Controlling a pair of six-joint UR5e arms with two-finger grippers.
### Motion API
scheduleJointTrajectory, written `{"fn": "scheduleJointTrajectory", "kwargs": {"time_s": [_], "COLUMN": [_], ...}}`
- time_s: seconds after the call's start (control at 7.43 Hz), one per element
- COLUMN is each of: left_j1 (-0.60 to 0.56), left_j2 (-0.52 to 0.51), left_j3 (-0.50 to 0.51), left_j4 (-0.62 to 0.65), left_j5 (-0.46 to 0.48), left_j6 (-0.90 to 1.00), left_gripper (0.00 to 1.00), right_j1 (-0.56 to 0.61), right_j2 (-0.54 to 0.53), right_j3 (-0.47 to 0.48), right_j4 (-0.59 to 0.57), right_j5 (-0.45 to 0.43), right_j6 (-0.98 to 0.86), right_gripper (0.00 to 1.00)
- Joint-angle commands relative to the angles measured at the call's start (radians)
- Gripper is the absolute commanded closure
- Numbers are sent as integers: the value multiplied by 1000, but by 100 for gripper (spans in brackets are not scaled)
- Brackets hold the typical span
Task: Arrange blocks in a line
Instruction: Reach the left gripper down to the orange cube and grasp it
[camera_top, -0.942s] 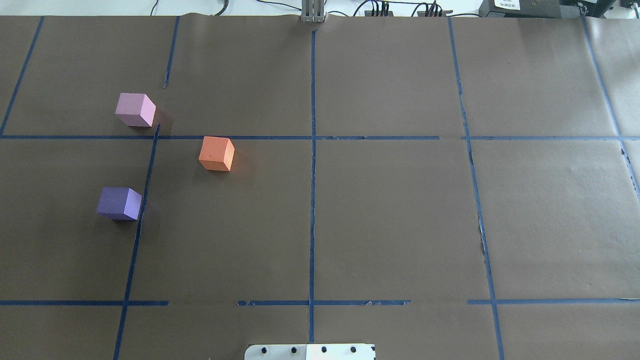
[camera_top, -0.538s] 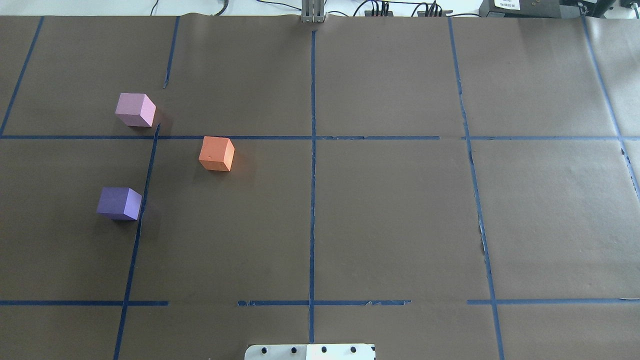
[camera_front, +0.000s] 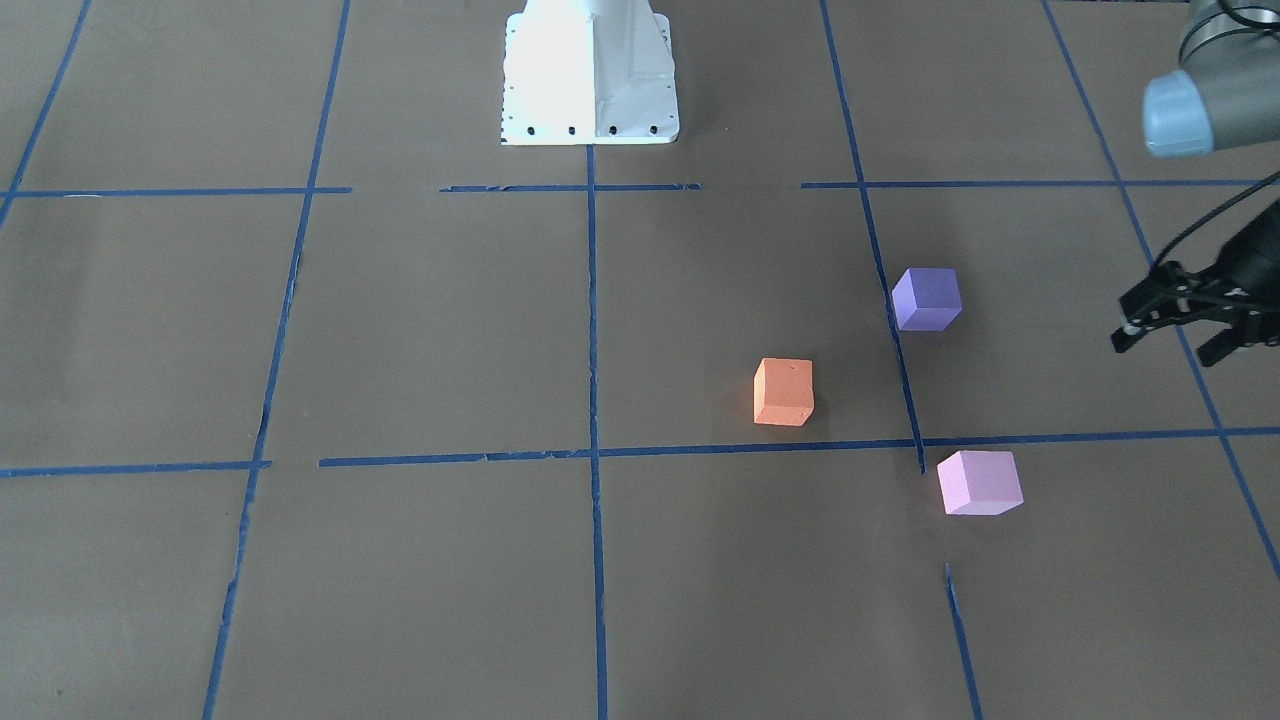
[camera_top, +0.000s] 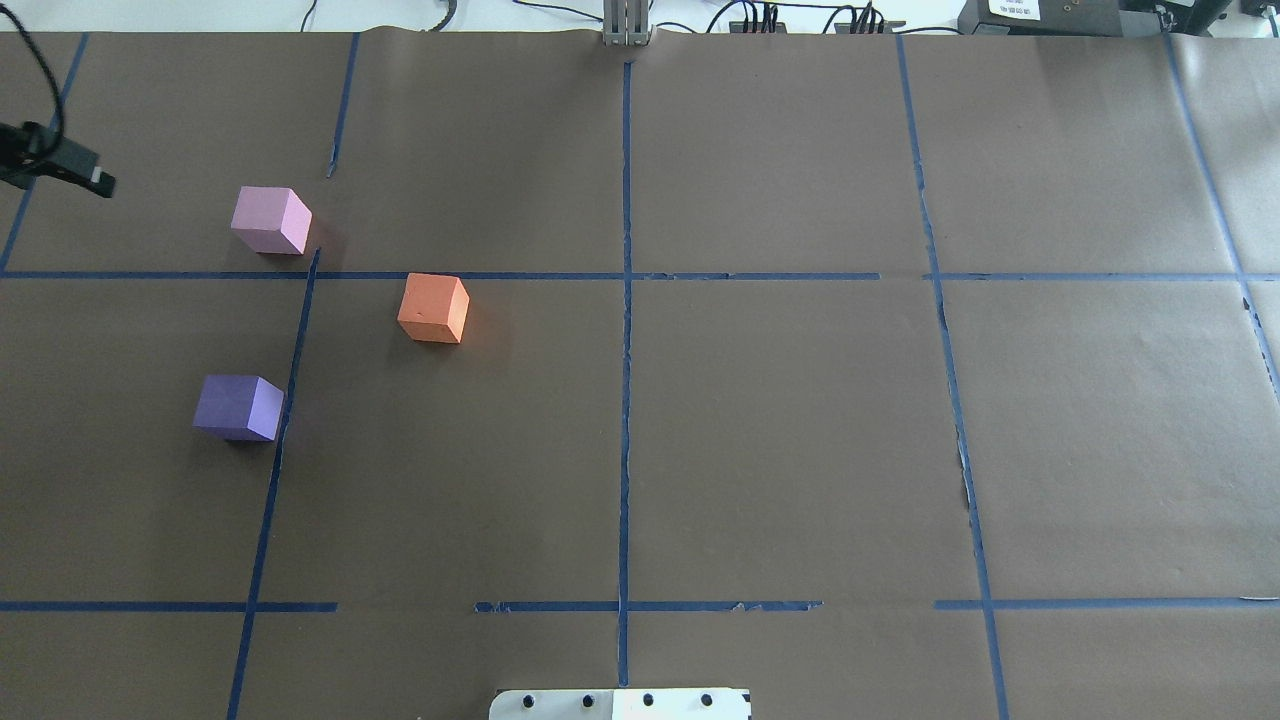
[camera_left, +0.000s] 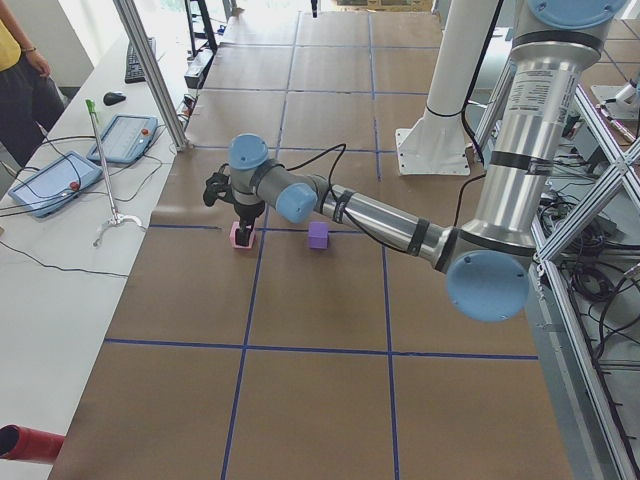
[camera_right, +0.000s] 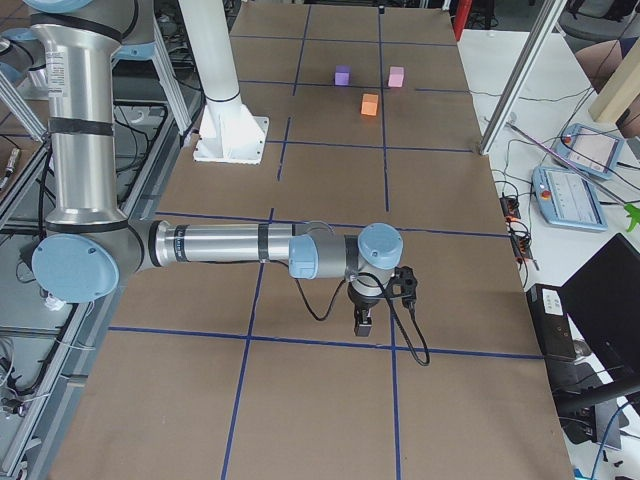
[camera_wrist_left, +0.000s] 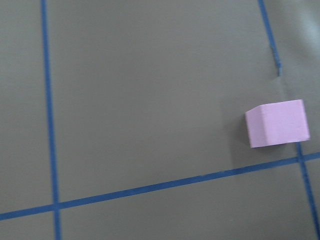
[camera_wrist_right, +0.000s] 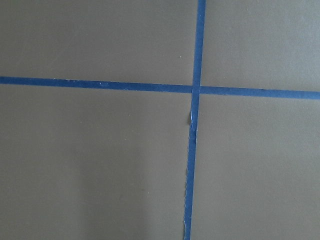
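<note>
- 3 matte, foam-like cubes, sharp-edged: orange block (camera_top: 433, 308), violet block (camera_top: 238, 407), pink block (camera_top: 270, 220). All well apart in a triangle on robot's left half.
- Left gripper (camera_front: 1165, 345): fingers apart, off to pink block's outer side, no contact.
- Right gripper (camera_right: 363, 322): far off; fingers' state can't tell.
- Brown paper (camera_top: 800, 450) w/ blue tape grid (camera_top: 626, 400) underneath.

Brown paper (camera_top: 780, 430) covers the table, marked into large squares by blue tape lines (camera_top: 625, 400) — ragged in places, with gaps in the near row. Along the far edge run black cables (camera_top: 750, 15) and a black box (camera_top: 1040, 15) with a white label. On the white side bench (camera_left: 60, 290) lie two teach pendants (camera_left: 125, 138), a keyboard (camera_left: 137, 60) and a mouse (camera_left: 115, 98). A thin green-tipped rod (camera_left: 103, 170) stands beside them. A person in a yellow shirt (camera_left: 20, 80) stands at the bench — only partly in frame. A red cylinder (camera_left: 25, 443) lies at its near end.
</note>
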Motion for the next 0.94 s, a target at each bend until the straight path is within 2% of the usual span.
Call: {"fn": "scheduleJointTrajectory", "kwargs": {"time_s": [0.0,0.13,0.27,0.81], "left_j1": [232,350,403,453], "left_j2": [-180,-256,-326,-315], "left_j3": [1,5,36,92], "left_j4": [59,153,216,199], "left_j5": [109,161,219,249], "left_j6": [-247,-262,-272,-268], "left_gripper": [0,0,0,0], "right_j1": [0,0,0,0], "right_j2": [0,0,0,0], "right_j3": [0,0,0,0], "right_j4": [-1,0,0,-2], "right_j5": [0,0,0,0], "right_j6": [0,0,0,0], "right_gripper": [0,0,0,0]}}
